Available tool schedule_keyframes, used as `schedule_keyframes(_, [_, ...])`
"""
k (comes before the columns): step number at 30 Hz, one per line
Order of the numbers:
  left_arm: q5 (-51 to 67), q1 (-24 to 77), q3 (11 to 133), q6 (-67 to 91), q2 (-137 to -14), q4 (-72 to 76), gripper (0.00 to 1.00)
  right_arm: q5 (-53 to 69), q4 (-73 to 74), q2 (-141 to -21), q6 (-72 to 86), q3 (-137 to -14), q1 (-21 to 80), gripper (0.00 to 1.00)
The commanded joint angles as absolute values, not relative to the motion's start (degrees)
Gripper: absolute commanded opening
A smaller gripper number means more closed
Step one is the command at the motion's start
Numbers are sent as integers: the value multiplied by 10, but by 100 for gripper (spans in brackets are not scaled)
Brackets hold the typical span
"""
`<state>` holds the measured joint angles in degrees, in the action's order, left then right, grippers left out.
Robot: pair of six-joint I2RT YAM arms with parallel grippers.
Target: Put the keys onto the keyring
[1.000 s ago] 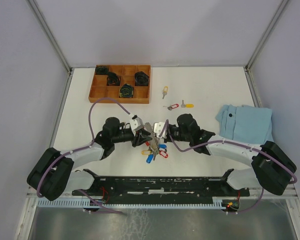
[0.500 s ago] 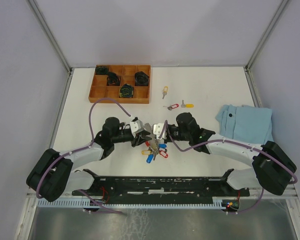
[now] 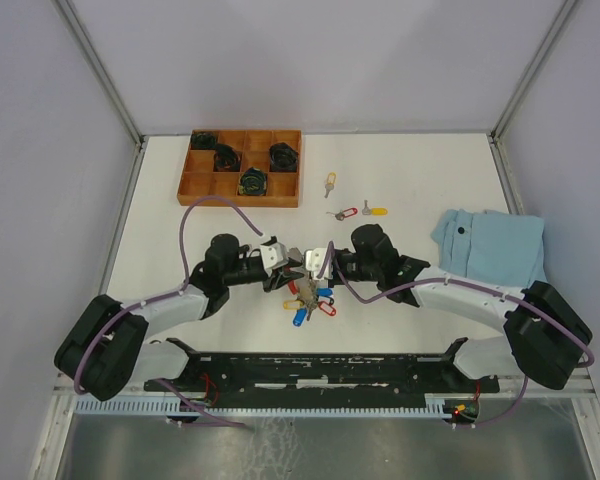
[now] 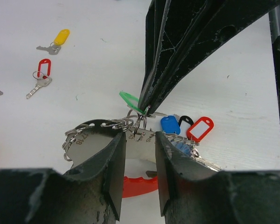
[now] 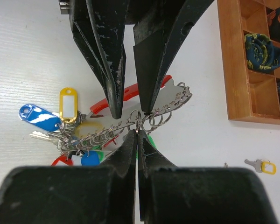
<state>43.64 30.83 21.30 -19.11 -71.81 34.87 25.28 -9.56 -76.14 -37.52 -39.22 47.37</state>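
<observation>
Currently both end effectors meet over the middle of the surface (image 3: 430,170), tips facing each other along the 9-to-3 line of the top view.

Right end effector (image 5: 136,132): jaws fully closed, pinching a small split ring (image 4: 141,122) at the top of the keyring (image 3: 308,298).

Left end effector (image 4: 139,140): jaws part way apart, tips set either side of that same ring and down against the beaded band (image 5: 170,106). Whether they clamp any part of the bunch I cannot tell.

Keyring position: the bunch of tags trails toward 6 o'clock from the pinch point, with the red strap (image 4: 140,185) underneath.

Keys not yet on:
- red-tagged key (image 3: 346,213), at about 1 o'clock from the pinch point, near but apart. Long axis roughly 9-to-3, blade toward 9, tag toward 3.
- yellow-tagged key (image 3: 376,211), just beside it toward 3 o'clock.
- far yellow-tagged key (image 3: 330,183), toward 12 o'clock, long axis near 12-to-6.

Judgement: all three lie on the right arm's side, so the right arm is nearer. It is, however, the one holding the ring, so a fetch would call for the left to take over the bunch first, or to reach across.
</observation>
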Motion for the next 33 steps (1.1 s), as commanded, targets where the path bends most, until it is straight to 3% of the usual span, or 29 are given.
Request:
schedule_keyframes(1, [456, 307, 230, -218, -734, 374, 37, 266, -117, -765, -383, -424, 476, 1])
schedule_keyframes(15, [485, 310, 247, -215, -755, 355, 29, 280, -111, -775, -381, -434, 476, 0])
schedule_keyframes(22, [490, 311, 252, -215, -755, 346, 4, 272, -89, -767, -384, -434, 476, 1])
schedule_keyframes(33, [443, 312, 228, -149, -728, 389, 3, 193, -81, -729, -383, -383, 476, 0])
